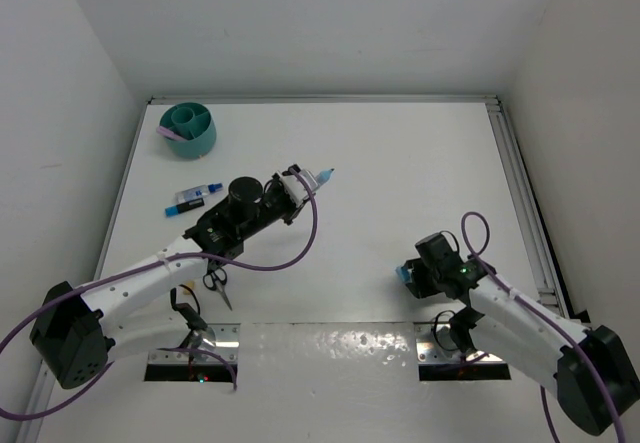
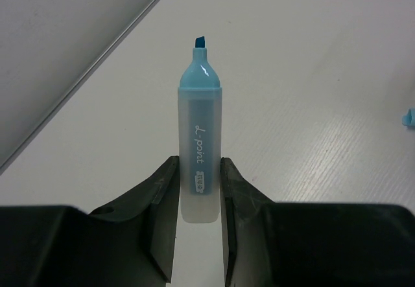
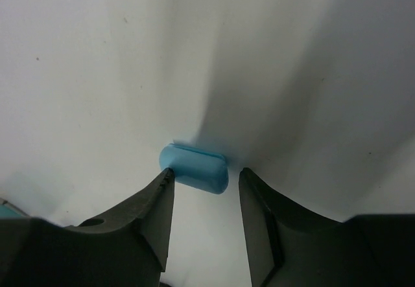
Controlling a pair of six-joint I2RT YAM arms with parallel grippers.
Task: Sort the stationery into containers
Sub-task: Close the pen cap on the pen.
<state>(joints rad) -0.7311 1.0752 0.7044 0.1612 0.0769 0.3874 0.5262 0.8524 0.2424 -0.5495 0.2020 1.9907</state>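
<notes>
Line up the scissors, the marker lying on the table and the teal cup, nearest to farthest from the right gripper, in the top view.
From the right gripper:
1. scissors, near edge, left of centre.
2. marker, farther back on the left.
3. teal cup, far left corner.

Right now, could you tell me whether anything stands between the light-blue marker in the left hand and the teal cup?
Nothing visible does. The line from the light-blue marker in the left hand to the teal cup is free; another marker lies off that line.
</notes>
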